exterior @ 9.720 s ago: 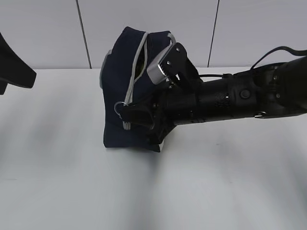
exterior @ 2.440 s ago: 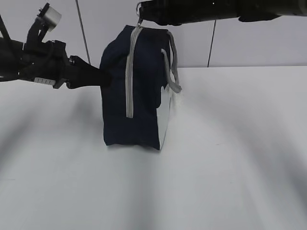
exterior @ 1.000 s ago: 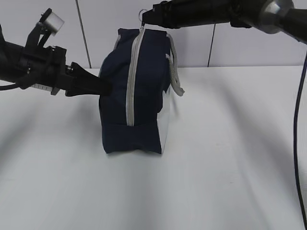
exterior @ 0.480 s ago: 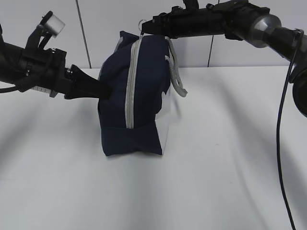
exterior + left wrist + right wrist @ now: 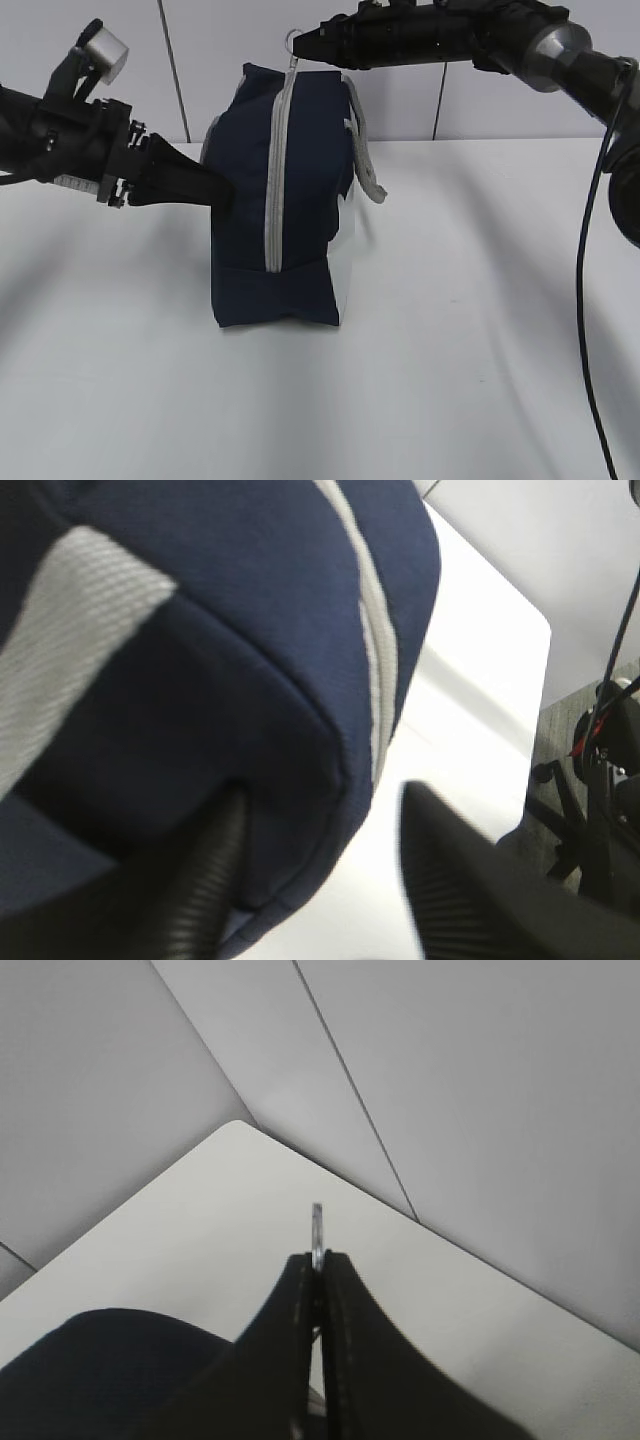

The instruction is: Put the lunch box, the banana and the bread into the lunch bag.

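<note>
Standing upright on the white worktop [image 5: 450,330], the lunch bag [image 5: 300,190] shows its grey zipper [image 5: 272,180] run up its near end to the top, so it looks zipped shut. It reads as soft fabric that sags and dents, light enough to tip, with the strap handle [image 5: 368,170] drooping on its right side. At the bag's top the right gripper [image 5: 305,45] pinches the metal ring pull [image 5: 291,38]; at the bag's left side the left gripper [image 5: 205,185] meets the cloth.

From the left wrist, the bag's navy corner [image 5: 250,680] bulges between two black fingers [image 5: 190,890] that stand spread; one touches the fabric, the other stands clear.

From the right wrist, the jaws are pressed together on the thin ring [image 5: 317,1230], above the bag. The ring is small and slippery, a firm hold for pulling. Lunch box, banana and bread are nowhere visible.
</note>
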You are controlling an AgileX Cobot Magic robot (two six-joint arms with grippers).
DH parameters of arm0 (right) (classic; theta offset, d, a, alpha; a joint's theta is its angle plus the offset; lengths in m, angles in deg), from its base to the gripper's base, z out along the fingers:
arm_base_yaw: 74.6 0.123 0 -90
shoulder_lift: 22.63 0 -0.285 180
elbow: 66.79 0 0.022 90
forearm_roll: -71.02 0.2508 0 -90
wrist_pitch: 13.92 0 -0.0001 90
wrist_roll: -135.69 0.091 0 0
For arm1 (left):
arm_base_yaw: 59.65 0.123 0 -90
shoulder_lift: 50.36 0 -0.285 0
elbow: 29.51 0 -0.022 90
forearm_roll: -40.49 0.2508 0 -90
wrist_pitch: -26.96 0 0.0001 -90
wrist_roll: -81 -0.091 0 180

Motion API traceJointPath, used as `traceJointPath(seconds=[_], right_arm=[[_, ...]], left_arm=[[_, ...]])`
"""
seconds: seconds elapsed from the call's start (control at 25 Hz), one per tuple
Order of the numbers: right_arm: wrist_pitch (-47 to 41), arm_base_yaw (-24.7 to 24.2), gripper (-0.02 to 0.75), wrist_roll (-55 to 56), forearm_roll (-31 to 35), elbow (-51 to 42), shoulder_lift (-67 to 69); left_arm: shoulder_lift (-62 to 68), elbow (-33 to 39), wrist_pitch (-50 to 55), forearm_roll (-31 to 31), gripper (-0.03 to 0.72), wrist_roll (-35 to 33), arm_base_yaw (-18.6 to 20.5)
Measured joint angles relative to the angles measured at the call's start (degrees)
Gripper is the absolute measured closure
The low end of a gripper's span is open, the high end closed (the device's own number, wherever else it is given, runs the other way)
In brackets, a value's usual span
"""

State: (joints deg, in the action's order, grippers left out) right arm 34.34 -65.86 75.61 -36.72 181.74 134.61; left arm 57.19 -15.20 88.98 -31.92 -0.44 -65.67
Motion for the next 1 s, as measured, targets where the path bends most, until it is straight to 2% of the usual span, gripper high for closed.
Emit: traceJointPath(seconds=[0.08,0.12,0.32,0.48,0.6,0.84,1.0], right_arm=[[0.36,0.0,0.754,0.28,0.0,0.1,0.0],[0.49,0.0,0.754,0.39,0.0,0.1,0.0],[0.73,0.0,0.754,0.48,0.0,0.1,0.0],[0.76,0.0,0.754,0.52,0.0,0.1,0.0],[0.86,0.0,0.754,0.61,0.0,0.1,0.0],[0.89,0.0,0.754,0.61,0.0,0.1,0.0],[0.89,0.0,0.754,0.61,0.0,0.1,0.0]], left_arm=[[-0.14,0.0,0.24,0.0,0.259,1.5,0.92],[-0.56,0.0,0.3,0.0,0.23,2.0,1.64],[-5.29,0.0,1.68,0.04,0.193,4.24,7.11],[-9.36,-0.2,-2.39,-3.36,0.19,8.57,9.96],[-9.76,-2.47,-7.26,-4.01,0.19,11.66,9.11],[-5.57,-11.95,-13.03,-4.26,0.195,19.37,4.59],[0.67,-18.47,-14.67,-0.74,0.212,25.96,1.21]])
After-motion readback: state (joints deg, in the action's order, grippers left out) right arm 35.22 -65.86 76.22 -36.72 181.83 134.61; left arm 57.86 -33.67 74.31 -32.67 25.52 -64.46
